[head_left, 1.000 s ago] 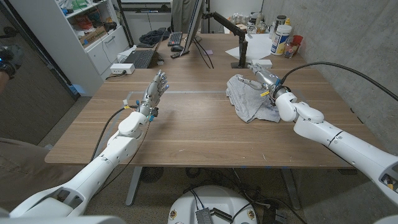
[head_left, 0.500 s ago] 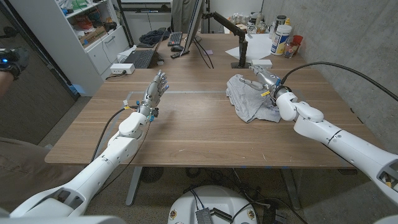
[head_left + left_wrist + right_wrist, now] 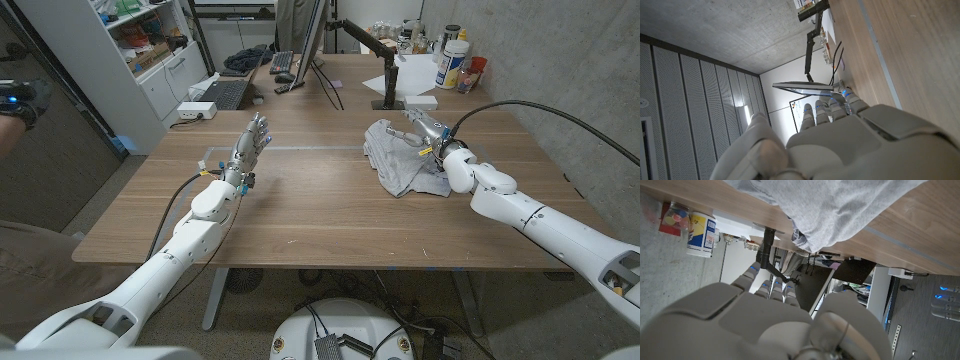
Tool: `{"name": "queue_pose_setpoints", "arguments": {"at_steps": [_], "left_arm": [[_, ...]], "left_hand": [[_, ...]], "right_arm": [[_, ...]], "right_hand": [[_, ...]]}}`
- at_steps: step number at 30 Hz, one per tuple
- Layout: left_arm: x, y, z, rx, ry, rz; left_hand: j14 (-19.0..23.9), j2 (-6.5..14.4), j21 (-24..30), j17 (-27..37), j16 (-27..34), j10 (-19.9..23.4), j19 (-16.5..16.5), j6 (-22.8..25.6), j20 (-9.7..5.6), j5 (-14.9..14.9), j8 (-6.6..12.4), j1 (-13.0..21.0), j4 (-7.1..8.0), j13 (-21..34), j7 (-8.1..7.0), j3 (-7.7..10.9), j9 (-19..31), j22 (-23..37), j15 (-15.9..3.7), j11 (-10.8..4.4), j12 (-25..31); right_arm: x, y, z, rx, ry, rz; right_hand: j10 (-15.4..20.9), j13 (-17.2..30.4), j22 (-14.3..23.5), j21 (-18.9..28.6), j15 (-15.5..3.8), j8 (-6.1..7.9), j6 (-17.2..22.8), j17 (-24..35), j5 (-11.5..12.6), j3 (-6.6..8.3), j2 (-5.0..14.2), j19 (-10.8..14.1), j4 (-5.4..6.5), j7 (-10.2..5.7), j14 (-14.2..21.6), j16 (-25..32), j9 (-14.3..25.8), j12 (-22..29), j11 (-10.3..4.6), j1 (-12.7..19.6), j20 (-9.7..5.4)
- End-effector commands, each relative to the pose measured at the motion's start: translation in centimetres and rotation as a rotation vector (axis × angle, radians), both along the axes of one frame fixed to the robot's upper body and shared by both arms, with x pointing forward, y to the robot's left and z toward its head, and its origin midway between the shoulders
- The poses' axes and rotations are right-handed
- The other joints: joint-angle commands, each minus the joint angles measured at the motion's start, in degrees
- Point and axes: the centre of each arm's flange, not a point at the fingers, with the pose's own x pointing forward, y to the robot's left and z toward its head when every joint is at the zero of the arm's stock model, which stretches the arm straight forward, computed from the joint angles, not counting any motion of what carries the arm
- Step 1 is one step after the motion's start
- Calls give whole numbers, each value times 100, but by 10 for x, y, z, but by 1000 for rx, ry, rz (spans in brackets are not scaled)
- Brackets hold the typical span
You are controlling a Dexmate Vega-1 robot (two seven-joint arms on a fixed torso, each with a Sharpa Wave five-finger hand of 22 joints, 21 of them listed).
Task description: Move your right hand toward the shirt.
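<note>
Left arm comes in from the near left corner. Left hand [image 3: 250,146] is raised over the wooden table [image 3: 300,215], fingers straight and slightly apart, pointing away from the robot; it holds nothing. The left wrist view shows the palm side of that hand [image 3: 840,145] with the fingertips [image 3: 832,106] extended beside the table surface, nothing between them.

Right arm comes in from the near right corner, a black cable [image 3: 560,115] arching over it. Right hand [image 3: 428,131] is over the right-hand part of the shirt [image 3: 400,160], fingers reaching out toward the far side of the table. From the head view I cannot tell whether the fingers touch the cloth or sit just above it. In the right wrist view the hand [image 3: 765,325] has its fingers stretched out with nothing held, and the grey shirt [image 3: 840,205] lies on the wood below the hand [image 3: 760,286].

The shirt is a crumpled light grey heap on the right half of the table, about mid-depth, well apart from the left hand.

Farther back: a black monitor-arm base [image 3: 386,100] on the table, a white canister [image 3: 453,62] near the far right corner, a keyboard [image 3: 284,62] and a laptop [image 3: 222,94] at the far left.
</note>
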Motion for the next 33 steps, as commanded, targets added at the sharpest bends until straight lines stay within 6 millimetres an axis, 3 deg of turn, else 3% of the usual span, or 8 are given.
{"name": "queue_pose_setpoints", "arguments": {"at_steps": [1, 33], "left_arm": [[-1, -1, 1, 2, 1, 7], [-3, -1, 3, 13, 1, 11]], "left_hand": [[-59, -10, 29, 23, 42, -19, -48, 34, 28, 10, 32, 53, -31, 9, -16, 25, 25, 14, 8, -18, 11], [-60, -1, 31, 24, 42, -1, -47, 101, 10, 10, 41, 49, -33, 9, -4, 27, 25, 14, 15, -15, 16]], "right_arm": [[7, -3, -4, -6, 26, -5], [14, -4, -5, -11, 49, -12]], "right_hand": [[-62, 10, 24, 21, -10, 0, -45, 11, -23, -39, -20, -40, 6, -4, -55, 28, 32, 7, 23, -39, -16], [-78, 9, 24, 26, -5, 0, -55, 16, -31, -60, -23, -42, 26, 5, -69, 39, 33, 16, 19, -86, -14]]}}
